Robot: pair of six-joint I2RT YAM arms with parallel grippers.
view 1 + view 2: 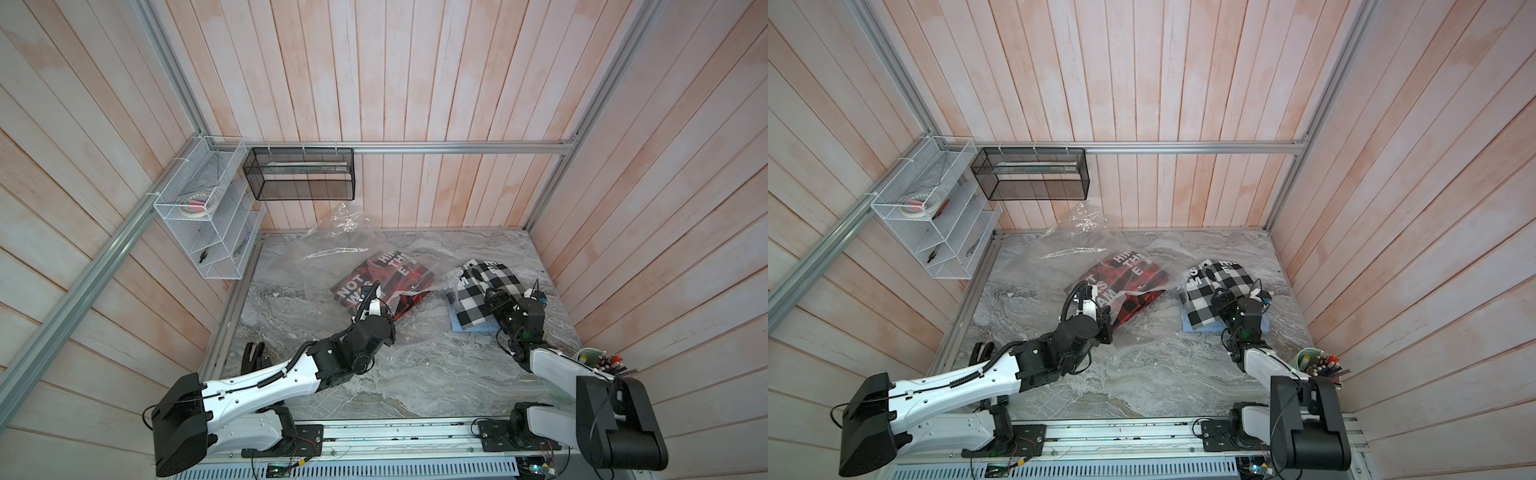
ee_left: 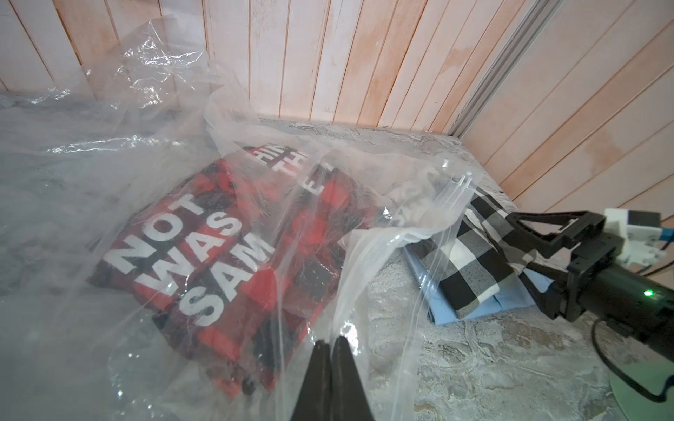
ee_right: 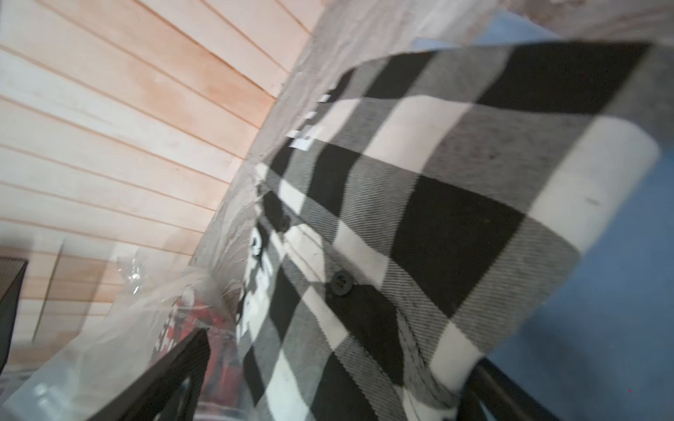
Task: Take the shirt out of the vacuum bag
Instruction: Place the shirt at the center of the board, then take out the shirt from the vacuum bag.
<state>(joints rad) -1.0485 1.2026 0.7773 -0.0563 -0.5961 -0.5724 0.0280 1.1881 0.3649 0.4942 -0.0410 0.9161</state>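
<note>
My left arm reaches high over the tabletop (image 1: 436,374), left fingers (image 2: 319,375) clenched on the near edge of the vacuum bag (image 1: 345,249). The bag lies far, in the middle, with the red checked shirt (image 1: 374,278) inside. At right, my arm bends down, right fingers (image 2: 514,218) spread apart over the black-and-white checked shirt (image 1: 478,291), which lies on a blue cloth (image 1: 473,327).

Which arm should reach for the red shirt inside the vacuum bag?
Right, probably: the right pincer is open; the left pincer is shut on the vacuum bag over the red shirt.

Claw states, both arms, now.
Left claw: shut, pinching the vacuum bag film.
Right claw: open, jaws spread around the black-and-white checked shirt.
</note>
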